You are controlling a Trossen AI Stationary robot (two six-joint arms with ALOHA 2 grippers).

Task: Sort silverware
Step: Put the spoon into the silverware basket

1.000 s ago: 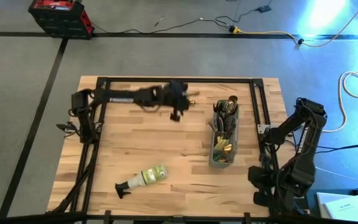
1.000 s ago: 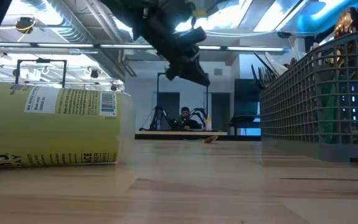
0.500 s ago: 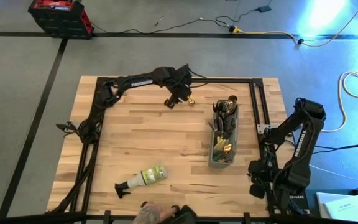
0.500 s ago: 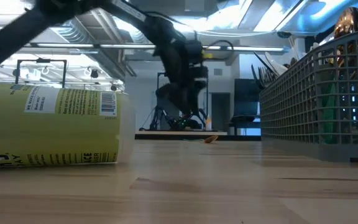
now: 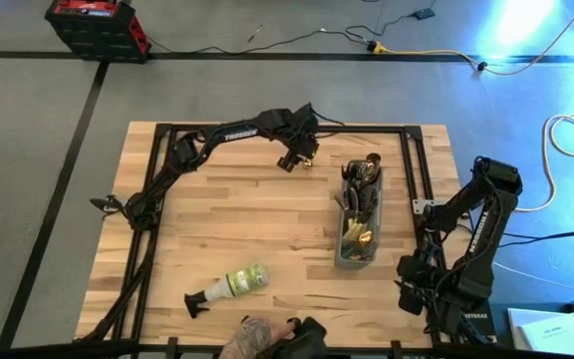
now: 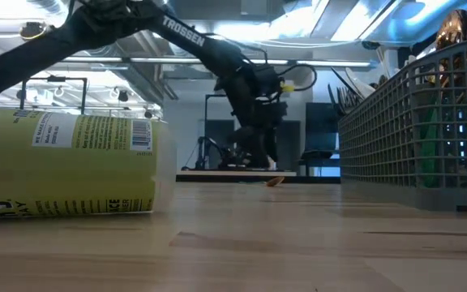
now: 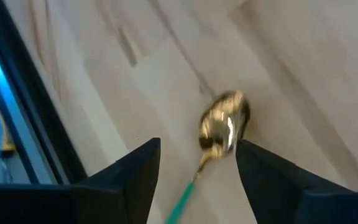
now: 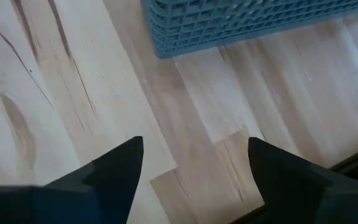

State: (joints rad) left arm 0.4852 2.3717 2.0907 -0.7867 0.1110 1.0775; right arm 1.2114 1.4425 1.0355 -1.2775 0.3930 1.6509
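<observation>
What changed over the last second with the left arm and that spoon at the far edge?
The left claw swung toward the far edge beside the mesh caddy, came down toward the table and opened above a gold spoon with a green handle, which lies on the wood. The right claw opened too. A person's hand appeared at the near edge. Spray bottle and caddy stayed put.

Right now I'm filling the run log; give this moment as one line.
left gripper: open over gold spoon with green handle | right gripper: open, beside grey mesh caddy | spoon on table
</observation>
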